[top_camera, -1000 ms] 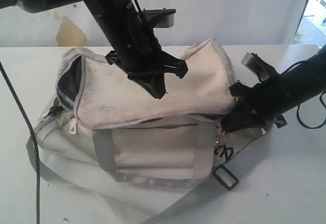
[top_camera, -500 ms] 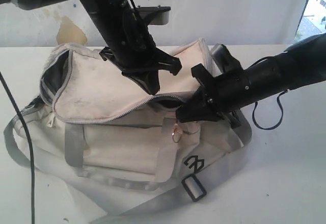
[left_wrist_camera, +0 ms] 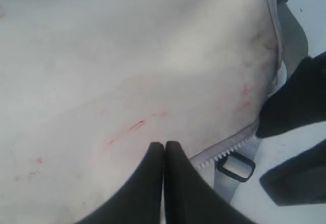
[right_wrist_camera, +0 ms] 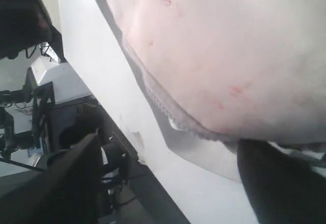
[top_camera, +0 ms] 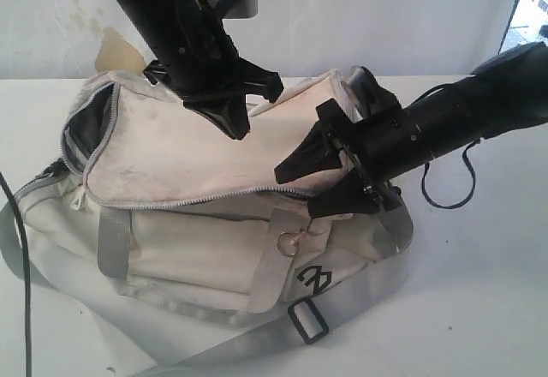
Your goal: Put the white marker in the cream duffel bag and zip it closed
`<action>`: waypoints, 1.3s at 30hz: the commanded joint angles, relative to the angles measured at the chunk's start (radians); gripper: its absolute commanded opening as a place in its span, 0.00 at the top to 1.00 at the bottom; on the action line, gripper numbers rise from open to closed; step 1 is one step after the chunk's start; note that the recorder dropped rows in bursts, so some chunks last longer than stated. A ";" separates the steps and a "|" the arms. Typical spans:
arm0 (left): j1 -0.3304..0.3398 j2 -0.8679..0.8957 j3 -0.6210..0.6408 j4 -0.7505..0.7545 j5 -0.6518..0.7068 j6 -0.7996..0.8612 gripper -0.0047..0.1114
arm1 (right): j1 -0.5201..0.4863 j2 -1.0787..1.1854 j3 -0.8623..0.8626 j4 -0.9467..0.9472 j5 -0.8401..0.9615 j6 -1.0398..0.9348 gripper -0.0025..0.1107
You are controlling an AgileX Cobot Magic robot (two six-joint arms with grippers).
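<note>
The cream duffel bag [top_camera: 197,163] lies on the white table, its top flap unzipped along the front and gaping at the left end [top_camera: 86,124], where dark lining shows. My left gripper [top_camera: 233,128] is shut, with its tips above the top flap [left_wrist_camera: 127,71] and nothing between them [left_wrist_camera: 164,150]. At the right part of the zipper line my right gripper [top_camera: 304,190] is open, one finger [top_camera: 289,170] above the seam and one below. In the right wrist view its fingers [right_wrist_camera: 66,183] stand wide apart beside the stained fabric [right_wrist_camera: 229,46]. A ring pull [top_camera: 288,242] hangs free. The white marker is hidden.
The grey shoulder strap [top_camera: 360,283] with a black buckle [top_camera: 308,321] trails on the table [top_camera: 479,308] in front of the bag. A black cable [top_camera: 445,197] loops under the right arm and another [top_camera: 17,248] runs down the left edge. A wall stands behind.
The bag has slid left with both arms. The right gripper ran leftward along the zipper line, then opened and let go. The left gripper stayed shut above the flap.
</note>
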 commanded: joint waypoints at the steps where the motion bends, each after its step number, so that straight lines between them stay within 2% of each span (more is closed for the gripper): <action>1: 0.000 -0.013 -0.001 -0.002 0.003 -0.004 0.96 | -0.045 -0.033 -0.066 -0.144 0.007 0.069 0.37; 6: 0.000 -0.033 0.024 -0.004 0.003 -0.004 0.96 | -0.079 -0.078 -0.101 -0.242 0.007 0.120 0.44; 11: 0.000 -0.124 0.153 0.024 -0.012 -0.020 0.96 | -0.130 -0.093 -0.153 -0.253 0.007 0.120 0.44; 14: 0.026 -0.194 0.229 0.166 -0.092 -0.192 0.96 | -0.142 -0.093 -0.173 -0.268 -0.015 0.115 0.44; 17: 0.096 -0.224 0.278 0.278 -0.092 -0.306 0.95 | -0.142 -0.093 -0.174 -0.270 -0.169 0.036 0.44; 19: 0.161 -0.223 0.308 0.270 -0.113 -0.316 0.87 | -0.135 -0.088 -0.174 -0.267 -0.243 0.005 0.43; 25: 0.297 -0.221 0.369 0.270 -0.240 -0.351 0.42 | -0.126 -0.080 -0.174 -0.247 -0.373 -0.040 0.37; 28: 0.338 -0.221 0.389 0.270 -0.317 -0.386 0.30 | -0.114 -0.069 -0.174 -0.210 -0.454 -0.040 0.33; 33: 0.362 -0.189 0.420 0.263 -0.457 -0.432 0.26 | -0.065 -0.016 -0.191 -0.208 -0.547 -0.043 0.33; 39: 0.362 -0.077 0.420 0.310 -0.479 -0.434 0.26 | -0.036 0.038 -0.229 -0.205 -0.577 -0.095 0.33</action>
